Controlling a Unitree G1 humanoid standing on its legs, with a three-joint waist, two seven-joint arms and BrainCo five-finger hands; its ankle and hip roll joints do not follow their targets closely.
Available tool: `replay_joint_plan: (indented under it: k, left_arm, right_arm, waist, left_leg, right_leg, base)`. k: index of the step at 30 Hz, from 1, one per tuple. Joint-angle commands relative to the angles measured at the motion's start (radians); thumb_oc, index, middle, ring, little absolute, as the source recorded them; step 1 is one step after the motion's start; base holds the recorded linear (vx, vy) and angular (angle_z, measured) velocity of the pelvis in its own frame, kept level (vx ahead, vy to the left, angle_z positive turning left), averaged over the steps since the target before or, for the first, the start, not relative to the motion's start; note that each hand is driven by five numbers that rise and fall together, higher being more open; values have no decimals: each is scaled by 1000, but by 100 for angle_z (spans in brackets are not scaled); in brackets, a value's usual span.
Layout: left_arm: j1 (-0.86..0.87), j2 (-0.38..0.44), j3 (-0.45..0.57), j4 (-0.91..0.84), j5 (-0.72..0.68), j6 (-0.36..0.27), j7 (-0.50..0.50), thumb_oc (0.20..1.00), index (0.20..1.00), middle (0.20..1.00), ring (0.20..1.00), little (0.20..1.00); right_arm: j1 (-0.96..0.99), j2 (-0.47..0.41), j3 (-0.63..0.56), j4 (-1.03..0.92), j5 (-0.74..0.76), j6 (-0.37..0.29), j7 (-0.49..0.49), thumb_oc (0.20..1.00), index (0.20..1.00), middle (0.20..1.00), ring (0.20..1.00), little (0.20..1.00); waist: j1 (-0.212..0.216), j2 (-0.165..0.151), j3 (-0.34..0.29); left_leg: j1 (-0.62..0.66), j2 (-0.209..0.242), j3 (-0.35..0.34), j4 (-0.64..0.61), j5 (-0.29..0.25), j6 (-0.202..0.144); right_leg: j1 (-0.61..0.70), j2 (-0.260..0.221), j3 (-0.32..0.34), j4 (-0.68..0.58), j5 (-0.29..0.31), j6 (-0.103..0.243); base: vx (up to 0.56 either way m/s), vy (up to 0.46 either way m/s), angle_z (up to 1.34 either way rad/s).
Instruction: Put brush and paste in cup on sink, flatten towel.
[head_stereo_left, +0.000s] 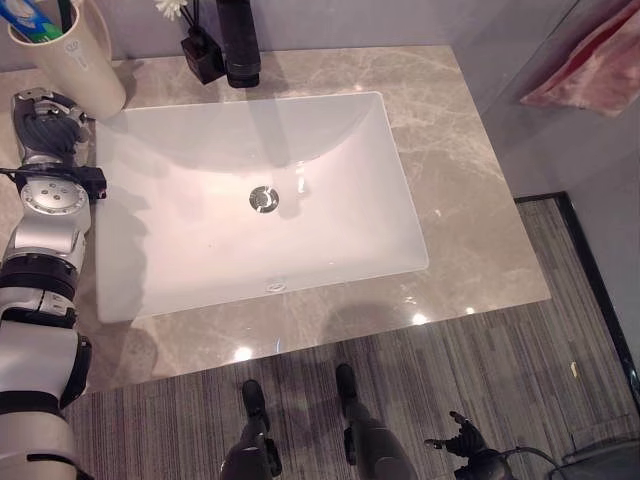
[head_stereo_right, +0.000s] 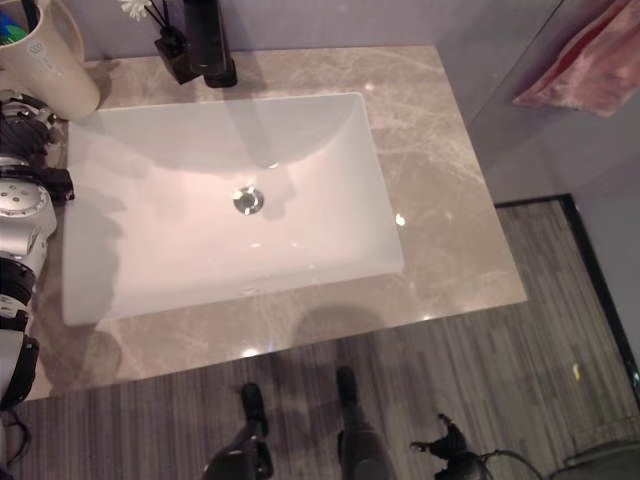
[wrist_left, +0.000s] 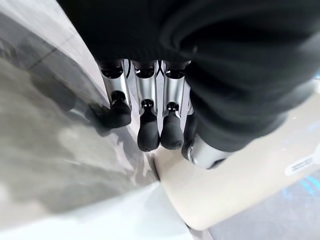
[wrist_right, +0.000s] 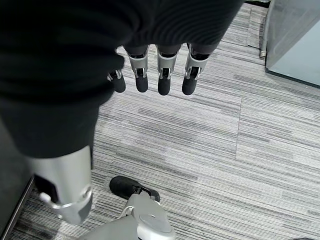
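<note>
Marble counter (head_stereo_left: 450, 150) surrounds a white sink (head_stereo_left: 260, 200). Just past the left hand (head_stereo_left: 45, 120) fingers (wrist_left: 148, 132), which are curled nearly shut and hold nothing, stands the cream cup (head_stereo_left: 70, 60) holding the brush (head_stereo_left: 25, 20); its label is unreadable. Right hand (wrist_right: 150, 75), relaxed and empty, hangs over the floor; pink towel (head_stereo_left: 585, 60) hangs well apart

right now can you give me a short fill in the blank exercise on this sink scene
1. The cream cup stands on the marble counter at the white basin's back ___ corner.
2. The left hand is beside the ___.
3. The pink towel hangs to the robot's ___.
4. The right hand hangs over the ___.

Missing: left; cup; right; floor
</note>
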Motion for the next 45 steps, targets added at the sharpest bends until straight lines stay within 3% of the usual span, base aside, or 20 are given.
replay_joint_plan:
  k: [1, 13, 32, 41, 44, 45]
  left_arm:
    - [-126, -12, -21, 116, 13, -5, -1, 200, 200, 200, 200, 200]
    - [-268, 42, -92, 243, 69, 23, 5, 200, 200, 200, 200, 200]
    - [-317, -36, -118, 233, 135, 25, 78, 200, 200, 200, 200, 200]
    - [-122, -61, 13, 152, 168, 25, 132, 200, 200, 200, 200, 200]
    - [6, -53, 84, 17, 215, 17, 167, 200, 200, 200, 200, 200]
    - [110, -50, 150, -87, 236, 11, 189, 200, 200, 200, 200, 200]
  right_arm:
    - [-12, -68, 3, -7, 24, -13, -5, 1000, 1000, 1000, 1000, 1000]
    - [8, -64, 4, -43, 60, -46, -1, 1000, 1000, 1000, 1000, 1000]
    - [19, -49, 31, -41, 49, -60, -16, 1000, 1000, 1000, 1000, 1000]
    - [22, -39, 23, 7, 33, -46, -12, 1000, 1000, 1000, 1000, 1000]
    - [43, -46, -7, 11, 17, -42, -12, 1000, 1000, 1000, 1000, 1000]
    - [54, -42, -26, 15, 11, -38, -8, 1000, 1000, 1000, 1000, 1000]
  waist:
    - [-14, 39, 42]
    - [-39, 17, 27]
    - [-53, -7, 36]
    - [-21, -11, 21]
    - [2, -15, 3]
    - [17, -15, -5]
  left_leg:
    - [10, 27, -68, 11, -21, -29]
    - [-32, 38, -68, 11, -14, -32]
    - [-28, 56, -41, 11, -16, -37]
    - [26, 72, -54, 11, -16, -46]
    - [70, 77, -64, 11, -24, -50]
    - [99, 76, -69, 11, -32, -50]
  right_leg:
    - [34, -89, -68, -3, 112, 85]
    - [-14, -79, -51, -3, 129, 90]
    - [-40, -62, -28, -3, 116, 87]
    - [25, -59, -59, -3, 82, 74]
    - [82, -60, -82, -3, 61, 66]
    - [119, -59, -93, -3, 48, 61]
  base:
    - [0, 0, 0]
    - [0, 0, 0]
    - [-7, -3, -4]
    - [11, -42, -4]
    - [33, -67, -1]
    - [41, -60, 17]
